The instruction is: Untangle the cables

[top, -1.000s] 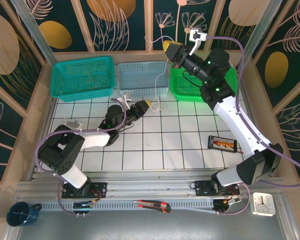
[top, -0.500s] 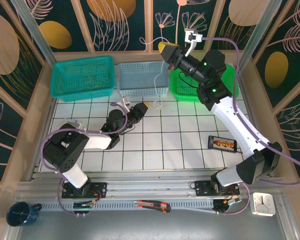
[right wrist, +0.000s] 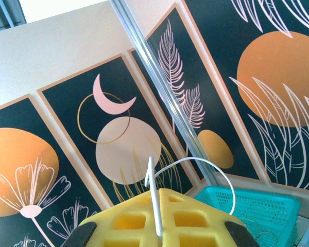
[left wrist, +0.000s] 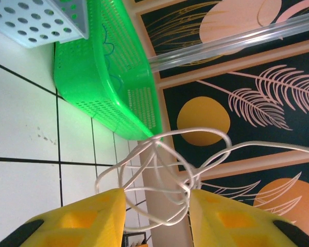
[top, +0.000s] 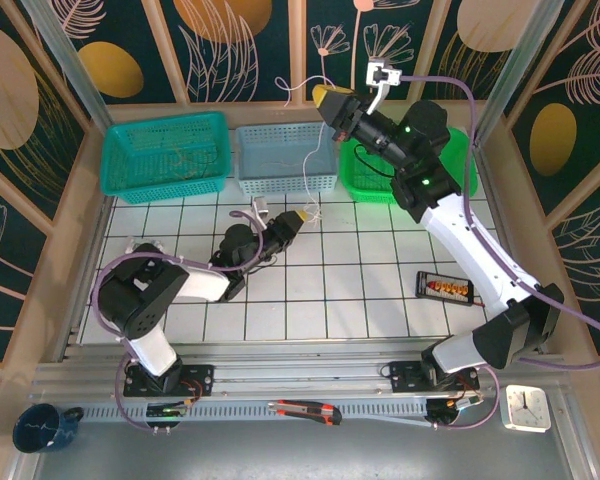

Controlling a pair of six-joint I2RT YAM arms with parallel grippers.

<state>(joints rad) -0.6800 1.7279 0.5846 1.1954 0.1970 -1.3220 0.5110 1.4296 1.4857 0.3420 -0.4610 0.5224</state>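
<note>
Left claw nearer, cables inside it

The cables run from right gripper, over the middle basket, seemingly to left gripper.

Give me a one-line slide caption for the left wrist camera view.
Left gripper open, with loose loops of white cable lying in its gap, green basket behind.

Thin whitish looped cables, midair
</note>
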